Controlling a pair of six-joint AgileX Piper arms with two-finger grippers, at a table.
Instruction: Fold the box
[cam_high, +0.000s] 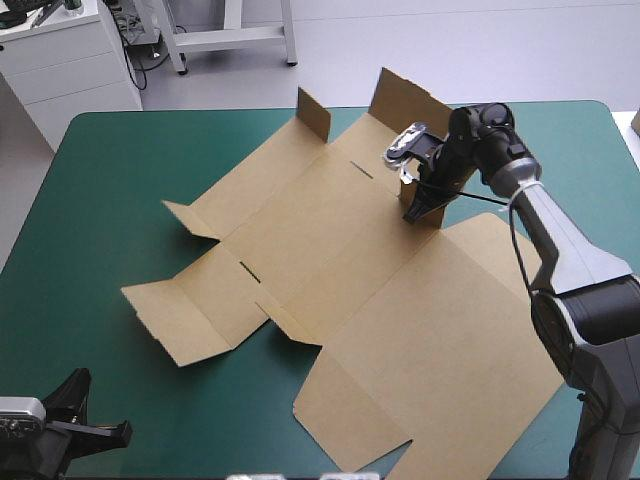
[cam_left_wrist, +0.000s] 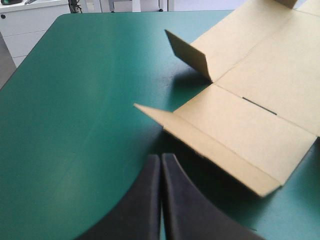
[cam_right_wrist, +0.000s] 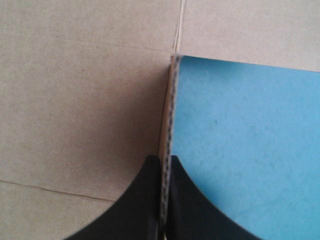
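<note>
High view: my right claw (cam_high: 414, 214) clamps the box (cam_high: 330, 270) at two o'clock; my left claw (cam_left_wrist: 161, 159) rests together at seven o'clock.

You face a robotics lab: a table (cam_high: 120, 180) under a teal-green cover, with a robot arm (cam_high: 575, 265) over the brown box (cam_high: 330, 240). Beyond its far left corner stand a white drawer cabinet (cam_high: 65, 65) and white frame legs (cam_high: 235, 38) on a pale floor (cam_high: 450, 50).

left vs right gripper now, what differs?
The right gripper is shut on the box, a flap's edge between its fingers; the left gripper is shut on nothing. The right gripper is at the box's far right side; the left gripper sits off the box, near the table's near left corner. Both have fingers together.
</note>
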